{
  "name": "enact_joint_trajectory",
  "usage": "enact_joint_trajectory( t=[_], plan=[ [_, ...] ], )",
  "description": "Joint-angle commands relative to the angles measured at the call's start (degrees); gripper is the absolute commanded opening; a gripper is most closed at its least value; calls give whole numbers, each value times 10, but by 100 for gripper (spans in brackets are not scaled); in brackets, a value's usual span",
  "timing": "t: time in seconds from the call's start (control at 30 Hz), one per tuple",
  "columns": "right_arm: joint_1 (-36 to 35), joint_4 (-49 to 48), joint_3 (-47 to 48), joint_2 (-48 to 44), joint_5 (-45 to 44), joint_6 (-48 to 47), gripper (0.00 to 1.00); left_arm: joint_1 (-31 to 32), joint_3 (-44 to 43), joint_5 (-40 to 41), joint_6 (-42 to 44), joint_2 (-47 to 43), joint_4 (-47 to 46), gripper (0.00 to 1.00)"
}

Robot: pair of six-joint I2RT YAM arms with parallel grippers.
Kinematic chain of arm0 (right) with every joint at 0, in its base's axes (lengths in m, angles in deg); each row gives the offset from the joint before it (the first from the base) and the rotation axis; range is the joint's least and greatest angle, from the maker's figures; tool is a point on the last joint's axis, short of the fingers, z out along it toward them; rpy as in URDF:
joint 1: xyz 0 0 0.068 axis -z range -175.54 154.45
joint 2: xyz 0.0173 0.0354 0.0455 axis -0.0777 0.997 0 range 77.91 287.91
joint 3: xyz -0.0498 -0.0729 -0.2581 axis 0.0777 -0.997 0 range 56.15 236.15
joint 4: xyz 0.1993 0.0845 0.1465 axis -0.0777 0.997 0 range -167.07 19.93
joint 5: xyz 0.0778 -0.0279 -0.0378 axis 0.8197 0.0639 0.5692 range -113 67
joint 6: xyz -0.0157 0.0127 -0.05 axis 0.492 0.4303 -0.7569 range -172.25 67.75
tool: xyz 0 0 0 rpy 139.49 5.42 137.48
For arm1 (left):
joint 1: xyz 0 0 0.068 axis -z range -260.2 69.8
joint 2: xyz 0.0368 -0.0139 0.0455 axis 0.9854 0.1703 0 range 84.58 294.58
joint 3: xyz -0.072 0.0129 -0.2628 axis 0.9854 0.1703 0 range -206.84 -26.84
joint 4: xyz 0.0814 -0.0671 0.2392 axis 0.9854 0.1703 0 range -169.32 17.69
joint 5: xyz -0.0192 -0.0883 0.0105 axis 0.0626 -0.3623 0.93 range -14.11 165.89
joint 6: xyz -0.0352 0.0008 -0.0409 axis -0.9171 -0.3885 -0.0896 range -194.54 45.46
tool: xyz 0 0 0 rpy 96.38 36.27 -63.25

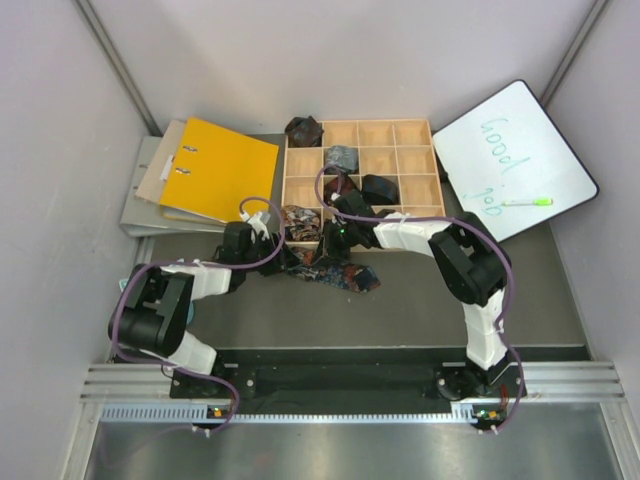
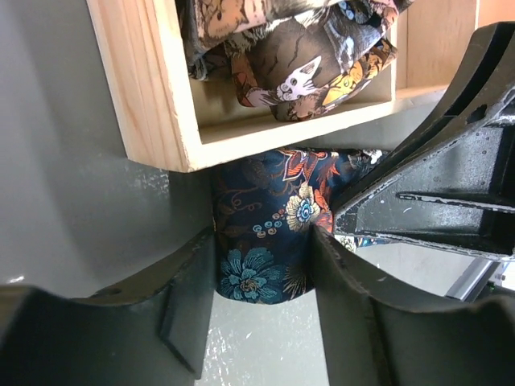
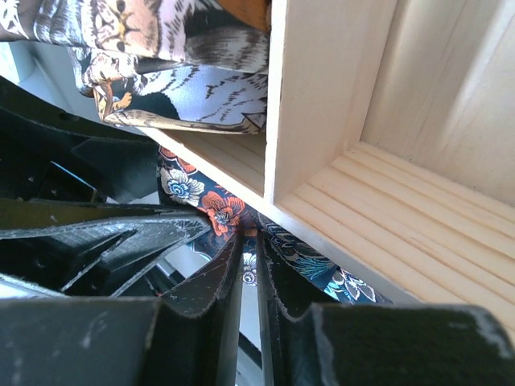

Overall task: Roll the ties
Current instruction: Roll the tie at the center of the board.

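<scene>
At the far left a yellow binder [image 1: 218,168] is lying on a stack of grey folders, well apart from the work. The left arm [image 1: 205,280] is bending sharply at its elbow near the left edge of the surface [image 1: 420,310] and stretching forward and to the right. Its wrist is sitting low, just before the near-left corner of the wooden tray [image 1: 410,160]. The left jaws are standing about half apart, with one of the fingers [image 2: 181,297] on each side of an end of the navy tie [image 1: 335,272]. The cloth is filling the gap and touching both fingers, but I cannot tell whether they are squeezing it.

The navy tie is lying stretched out on the surface just in front of the tray's near wall, from the left jaws to past the right jaws. A brown-patterned bundle [image 1: 300,222] is sitting in the tray's near-left compartment. A grey-blue bundle [image 1: 341,158] and a black bundle [image 1: 380,188] are sitting in compartments further in, and a dark maroon bundle [image 1: 303,130] is at the far-left corner.

The right arm [image 1: 420,232] is standing up from its base, bending at a high elbow and stretching left across the tray's near edge. The right jaws are almost closed, their tips pinching a thin fold of the navy tie right beside the tray's near wall.

At the far right a whiteboard [image 1: 500,130] is lying tilted, with a green marker [image 1: 527,202] on it.
</scene>
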Motion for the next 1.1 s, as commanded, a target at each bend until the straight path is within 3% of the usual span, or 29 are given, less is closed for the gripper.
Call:
enact_joint_trajectory(
  t=[0.0, 0.17, 0.3, 0.4, 0.8, 1.07],
  plan=[
    [6, 10, -8, -7, -6, -12, 13, 8, 13, -32, -9, 10, -30, 46],
    [20, 19, -15, -32, -8, -14, 14, 43, -24, 24, 8, -43, 58, 38],
    [31, 37, -27, -76, -13, -19, 16, 78, -88, 143, 25, -60, 232, 35],
    [36, 49, -44, -109, -23, -21, 18, 151, -150, 304, 37, -55, 345, 32],
    [111, 62, -194, -247, -51, -18, 23, 296, -328, 593, 12, 31, 540, 32],
    [171, 82, -272, -331, -65, -17, 23, 388, -449, 774, -23, 162, 681, 31]
  ],
)
